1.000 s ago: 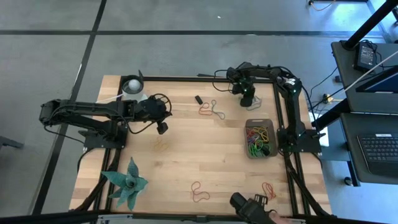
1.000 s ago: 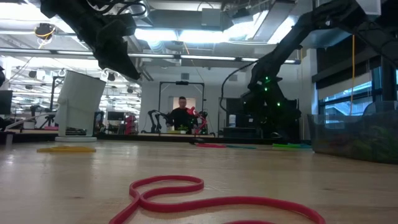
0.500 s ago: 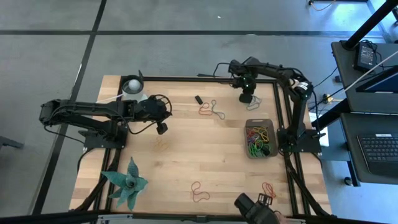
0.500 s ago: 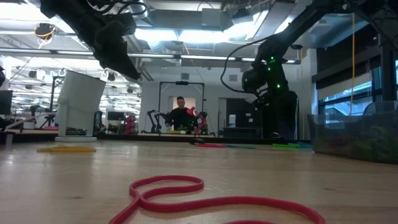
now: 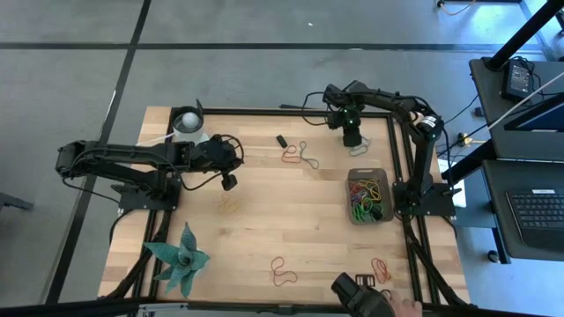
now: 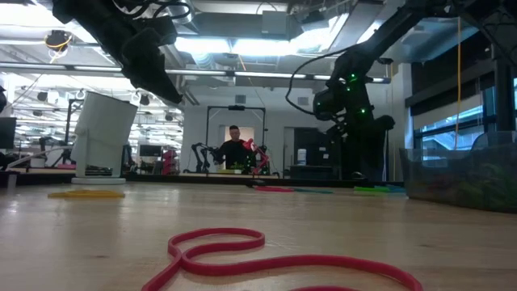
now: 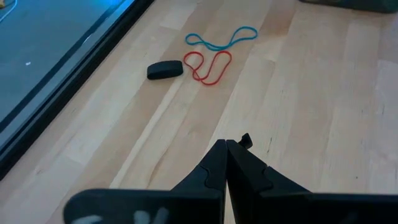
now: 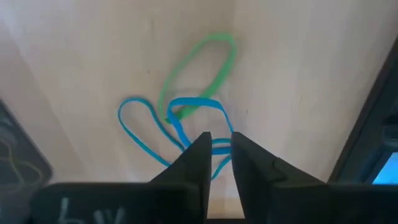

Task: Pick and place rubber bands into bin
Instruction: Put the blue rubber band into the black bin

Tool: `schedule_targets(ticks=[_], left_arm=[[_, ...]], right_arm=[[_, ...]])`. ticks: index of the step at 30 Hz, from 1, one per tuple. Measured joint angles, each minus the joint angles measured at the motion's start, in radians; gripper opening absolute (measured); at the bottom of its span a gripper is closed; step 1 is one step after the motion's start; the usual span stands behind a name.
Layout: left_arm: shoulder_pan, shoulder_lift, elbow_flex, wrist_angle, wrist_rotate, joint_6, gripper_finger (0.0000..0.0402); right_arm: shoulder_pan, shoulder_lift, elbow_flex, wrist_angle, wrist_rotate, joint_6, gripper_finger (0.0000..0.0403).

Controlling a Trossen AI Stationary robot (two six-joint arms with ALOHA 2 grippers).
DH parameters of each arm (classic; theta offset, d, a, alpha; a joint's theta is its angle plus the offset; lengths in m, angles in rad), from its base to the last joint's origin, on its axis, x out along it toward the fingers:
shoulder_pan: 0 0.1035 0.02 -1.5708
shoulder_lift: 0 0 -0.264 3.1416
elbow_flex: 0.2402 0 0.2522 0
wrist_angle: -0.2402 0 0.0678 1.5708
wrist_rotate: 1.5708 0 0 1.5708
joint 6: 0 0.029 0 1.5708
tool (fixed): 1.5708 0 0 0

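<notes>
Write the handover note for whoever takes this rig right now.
Right pincer: open a little, over a blue band and a green band at the table's far right; nothing gripped.
Left pincer: shut, empty, waiting at the left.
Bin: already holds several bands.
Left: those two, the red band and blue-green band by the black piece, a yellow one mid-table, red ones at the near edge.

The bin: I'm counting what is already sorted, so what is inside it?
The bin holds a tangle of rubber bands in green, red and yellow or orange. They overlap, so any bands underneath and an exact count cannot be seen.
</notes>
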Motion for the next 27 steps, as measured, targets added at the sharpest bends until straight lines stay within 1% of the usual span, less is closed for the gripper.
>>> schedule_targets(ticks=[4,10,13,18,24,27], left_arm=[[0.0,0.0,0.0,0.0,0.0,0.0,0.0002],[0.0,0.0,0.0,0.0,0.0,-0.008,0.0002],[0.0,0.0,0.0,0.0,-0.001,-0.008,0.0002],[0.0,0.0,0.0,0.0,-0.01,-0.008,0.0002],[0.0,0.0,0.0,0.007,-0.027,-0.001,0.0002],[0.0,0.0,0.0,0.006,-0.027,-0.001,0.0002]], right_arm=[[0.0,0.0,-0.02,0.021,0.001,-0.055,0.008],[0.0,0.0,-0.112,0.054,0.001,-0.106,0.0086],[0.0,0.001,-0.152,0.112,0.007,-0.099,0.0086],[0.0,0.001,-0.176,0.19,0.008,-0.053,0.0086],[0.001,0.001,-0.175,0.189,0.013,-0.049,0.0086],[0.001,0.001,-0.175,0.168,0.067,-0.049,0.0086]])
